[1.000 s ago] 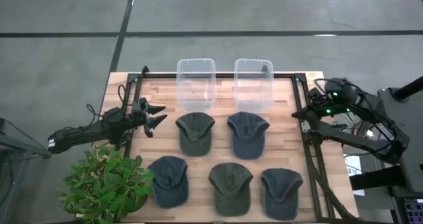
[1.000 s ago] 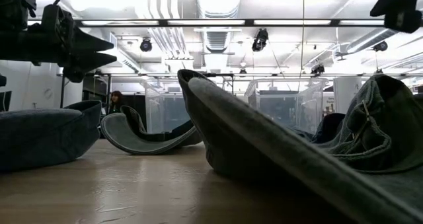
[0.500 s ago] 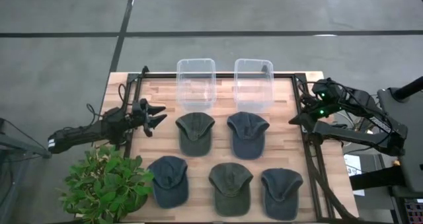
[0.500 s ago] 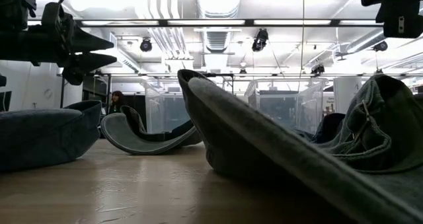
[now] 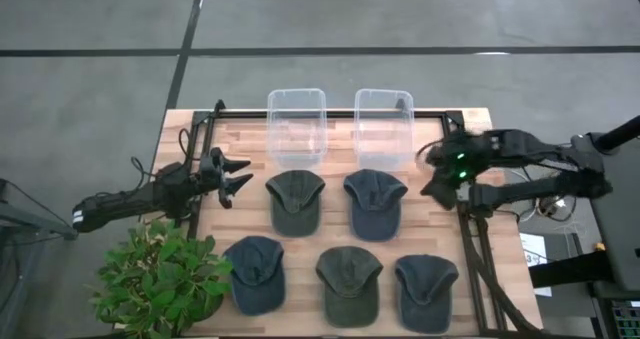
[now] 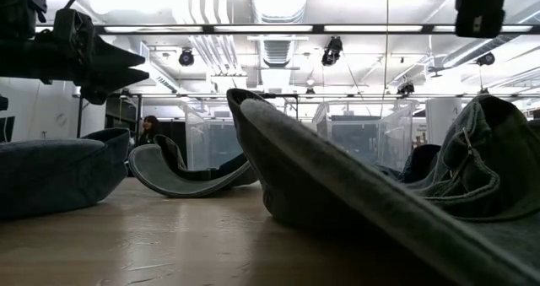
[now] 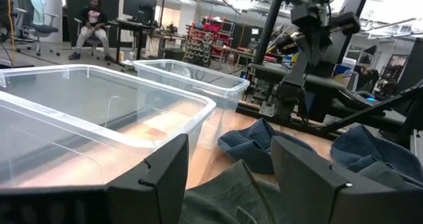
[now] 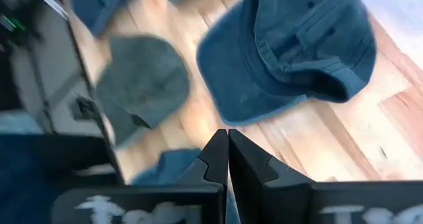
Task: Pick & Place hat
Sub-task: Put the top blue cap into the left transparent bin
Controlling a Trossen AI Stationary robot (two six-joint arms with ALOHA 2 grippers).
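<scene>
Five caps lie upside down on the wooden table. The far row has an olive cap [image 5: 295, 201] and a blue cap [image 5: 375, 201]. The near row has a blue cap [image 5: 255, 271], an olive cap [image 5: 349, 284] and a blue cap [image 5: 426, 291]. My left gripper [image 5: 237, 175] hovers open by the table's left edge, left of the far olive cap [image 7: 228, 194]. My right gripper [image 5: 430, 175] is in the air just right of the far blue cap [image 8: 297, 45]; its fingers [image 8: 228, 154] are shut on nothing.
Two clear plastic bins [image 5: 296, 129] [image 5: 384, 129] stand side by side at the far edge, behind the far caps. A potted plant [image 5: 160, 279] sits at the near left corner. A black frame rail [image 5: 470, 249] runs along the right edge. People sit in the room beyond.
My right gripper has moved a little from near the right frame rail toward the left, over the table close to the far blue cap. Its fingers show no change. The caps have not moved.
</scene>
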